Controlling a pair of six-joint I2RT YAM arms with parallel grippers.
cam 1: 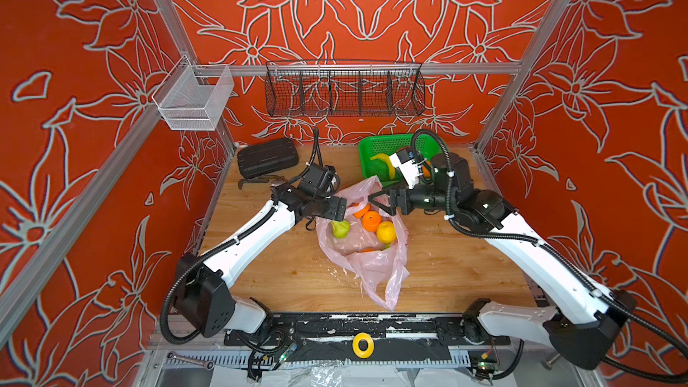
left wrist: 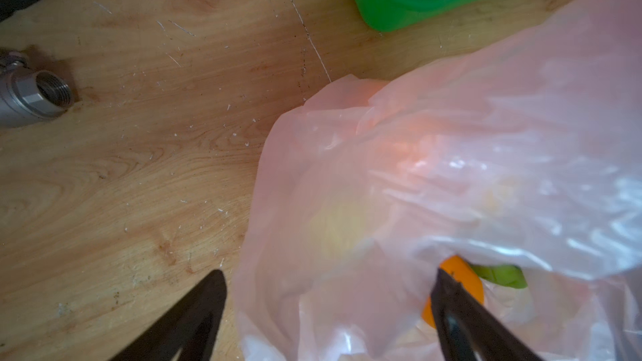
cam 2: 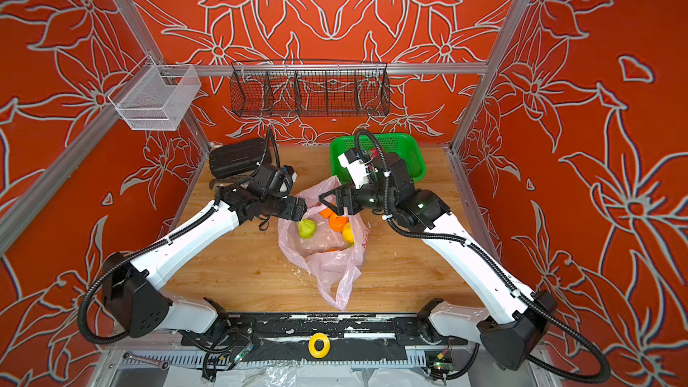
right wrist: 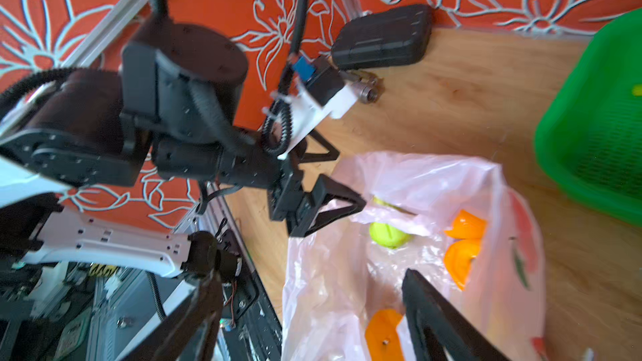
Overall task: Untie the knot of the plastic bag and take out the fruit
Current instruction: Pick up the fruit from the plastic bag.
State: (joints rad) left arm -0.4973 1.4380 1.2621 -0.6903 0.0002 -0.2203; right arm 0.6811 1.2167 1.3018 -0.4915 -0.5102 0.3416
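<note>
surface: wooden table | on it: plastic bag, green basket, black case, metal fitting

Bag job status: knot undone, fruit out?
Done: plastic bag lies open, no knot visible. In hand: left claw and right claw, both open, straddle its rim. Left: pear and oranges sit inside; neither claw holds fruit.

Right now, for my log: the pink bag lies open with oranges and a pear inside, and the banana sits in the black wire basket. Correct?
No: the banana lies in the green basket, as a top view shows. The plastic bag is open, with oranges and a pear inside.
</note>
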